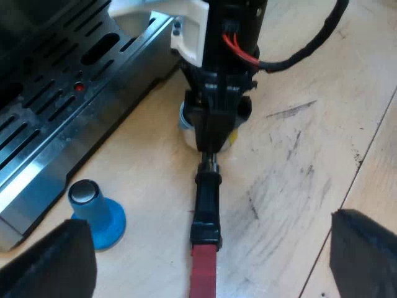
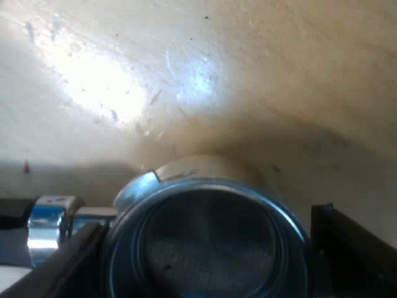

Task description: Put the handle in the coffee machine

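The metal holder [image 1: 206, 205] lies on the wooden table, its dark handle ending in red [image 1: 203, 273]. My right gripper [image 1: 212, 133] is down on the holder's head end, beside the espresso machine's drip tray [image 1: 56, 118]. From the right wrist, the holder's round metal basket [image 2: 208, 242] sits close between the two black fingers [image 2: 353, 248], and my right gripper [image 2: 208, 254] is shut on it. My left gripper [image 1: 211, 248] hovers over the red end with its fingers [image 1: 56, 264] spread wide, open and holding nothing.
A blue tamper [image 1: 97, 214] with a silver top stands on the table close to the drip tray's corner. A pale round thing [image 1: 186, 133] sits under the holder's head. Scuffed bare wood [image 1: 298, 161] stretches away on the handle's other side.
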`<act>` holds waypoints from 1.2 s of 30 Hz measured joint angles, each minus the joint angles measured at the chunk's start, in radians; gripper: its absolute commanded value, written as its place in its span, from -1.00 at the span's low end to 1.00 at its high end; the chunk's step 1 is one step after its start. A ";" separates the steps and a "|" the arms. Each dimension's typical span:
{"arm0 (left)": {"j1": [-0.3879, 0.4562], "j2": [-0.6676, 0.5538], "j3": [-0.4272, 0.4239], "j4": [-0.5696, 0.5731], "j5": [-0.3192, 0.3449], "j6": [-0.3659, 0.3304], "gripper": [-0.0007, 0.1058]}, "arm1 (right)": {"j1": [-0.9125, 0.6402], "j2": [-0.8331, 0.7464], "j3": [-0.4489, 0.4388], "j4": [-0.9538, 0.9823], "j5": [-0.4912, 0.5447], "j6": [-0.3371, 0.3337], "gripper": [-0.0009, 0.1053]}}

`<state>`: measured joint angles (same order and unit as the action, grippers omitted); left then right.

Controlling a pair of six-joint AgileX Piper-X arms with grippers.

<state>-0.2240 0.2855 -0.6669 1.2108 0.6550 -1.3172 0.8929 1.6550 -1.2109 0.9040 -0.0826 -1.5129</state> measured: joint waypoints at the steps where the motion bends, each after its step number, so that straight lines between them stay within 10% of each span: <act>1: 0.000 0.000 0.000 0.000 0.005 0.000 0.48 | 0.001 -0.009 0.000 0.008 0.002 0.008 -0.98; 18: 0.000 0.022 0.000 0.030 0.093 0.138 0.48 | 0.051 -0.179 0.000 0.191 0.072 0.188 -0.98; 36: -0.024 0.320 0.000 0.067 0.060 0.379 0.47 | 0.051 -0.248 0.000 0.198 0.076 0.257 -0.98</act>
<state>-0.2478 0.6052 -0.6669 1.2779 0.7153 -0.9386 0.9443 1.4075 -1.2109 1.1018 -0.0066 -1.2563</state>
